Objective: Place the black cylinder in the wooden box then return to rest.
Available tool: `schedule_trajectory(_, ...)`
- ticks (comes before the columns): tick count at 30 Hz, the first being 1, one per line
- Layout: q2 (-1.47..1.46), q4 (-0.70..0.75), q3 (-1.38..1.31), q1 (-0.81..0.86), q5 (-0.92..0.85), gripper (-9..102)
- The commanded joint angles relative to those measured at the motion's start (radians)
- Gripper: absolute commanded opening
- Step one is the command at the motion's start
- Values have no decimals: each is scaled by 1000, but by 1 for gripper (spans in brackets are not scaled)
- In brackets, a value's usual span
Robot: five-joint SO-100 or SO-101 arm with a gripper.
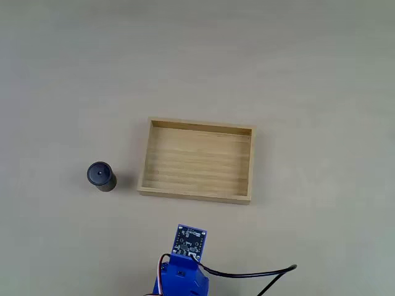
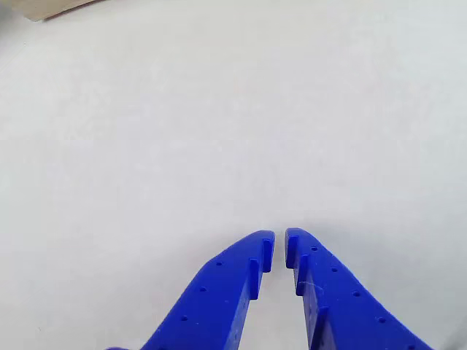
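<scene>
So the black cylinder (image 1: 100, 176) is just standing upright on the counter (image 1: 296, 74), off to the left of the wooden box (image 1: 196, 193) in the fixed view, close to the box's left wall but not touching it. The box itself sits about mid-frame, long side running left to right, and its striped floor has nothing in it. Below the box, at the bottom edge of that view, you can see the blue arm (image 1: 182, 277) with a little circuit board (image 1: 191, 241) on top, and a black cable (image 1: 259, 274) trailing off to the right. In the other view the gripper (image 2: 280, 249) pokes in from the bottom, blue jaws pretty much together with only a thin slit between the tips, holding nothing, over bare pale counter.
</scene>
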Motion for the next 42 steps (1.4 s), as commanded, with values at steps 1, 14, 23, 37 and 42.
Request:
schedule_trajectory(1, -9, 3, 31, -9, -6, 1)
schedule_trajectory(14, -9, 3, 31, -25, -2, 1)
schedule_trajectory(23, 61, -89, -52, -83, 46, 1)
schedule_trajectory(37, 333, -357, -368, -319, 67, 0)
schedule_trajectory(42, 453, -402, -443, -422, 95, 1)
